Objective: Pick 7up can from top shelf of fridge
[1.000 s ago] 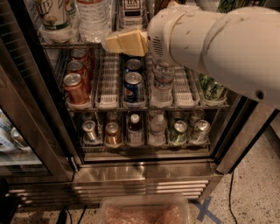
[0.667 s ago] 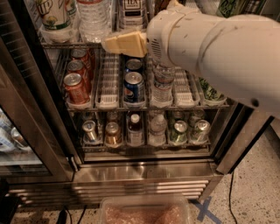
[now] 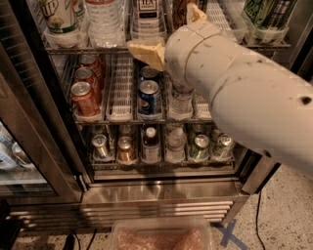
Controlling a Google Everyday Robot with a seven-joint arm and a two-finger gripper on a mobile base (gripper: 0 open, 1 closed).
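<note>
The 7up can (image 3: 60, 16), whitish with green "UP" letters, stands at the far left of the top shelf (image 3: 88, 49) of the fridge (image 3: 161, 193). My gripper (image 3: 164, 27) is at the front of the top shelf near its middle, to the right of the can and apart from it. One cream finger (image 3: 145, 52) points left along the rack edge and the other finger (image 3: 196, 12) points up. They stand apart with nothing between them. My white arm (image 3: 244, 93) hides the right part of the middle rack.
A water bottle (image 3: 103, 19) and a "TEA" can (image 3: 146, 9) stand between the 7up can and my gripper. Green-and-black cans (image 3: 266, 15) stand top right. Red cans, blue cans and a water bottle stand on the middle rack. The open glass door (image 3: 29, 127) is left, a plastic tub (image 3: 161, 237) below.
My gripper has shifted a little to the right and further in at the top shelf, and its second finger now shows. The cans have not moved.
</note>
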